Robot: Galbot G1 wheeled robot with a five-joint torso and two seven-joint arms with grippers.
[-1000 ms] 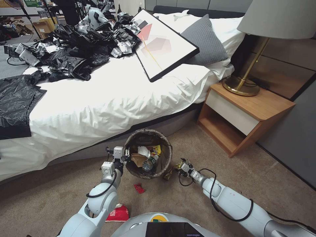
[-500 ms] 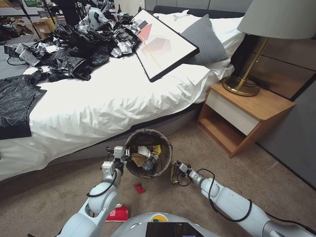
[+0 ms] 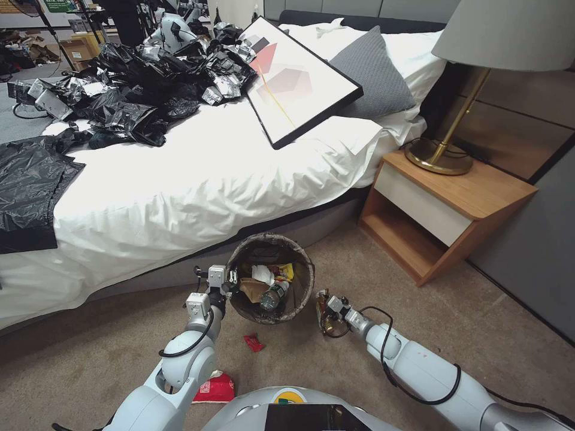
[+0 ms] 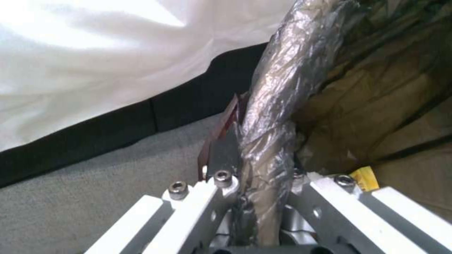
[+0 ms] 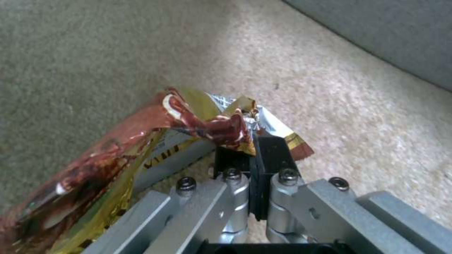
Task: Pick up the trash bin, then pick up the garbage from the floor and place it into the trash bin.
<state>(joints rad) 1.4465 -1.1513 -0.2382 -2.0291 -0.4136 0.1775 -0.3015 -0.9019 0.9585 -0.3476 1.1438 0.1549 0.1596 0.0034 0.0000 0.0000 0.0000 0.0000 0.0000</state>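
Right end effector (image 3: 324, 309), clamped on a snack wrapper (image 3: 321, 312), has yet to lift it off the floor (image 3: 467, 335) just right of the trash bin (image 3: 271, 279); drop pending. Left end effector (image 3: 229, 280) grips the bin's rim.

Liner-wrapped trash bin (image 3: 271, 279) holds litter; red packet (image 3: 253, 342) on carpet.

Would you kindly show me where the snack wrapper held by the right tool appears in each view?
Head view: snack wrapper lies at the right tool, just right of the trash bin.
Right wrist view: wrapper pinched at its crumpled end by the tool, on carpet.
Left wrist view: not in it.
Shared landmark: the carpet.
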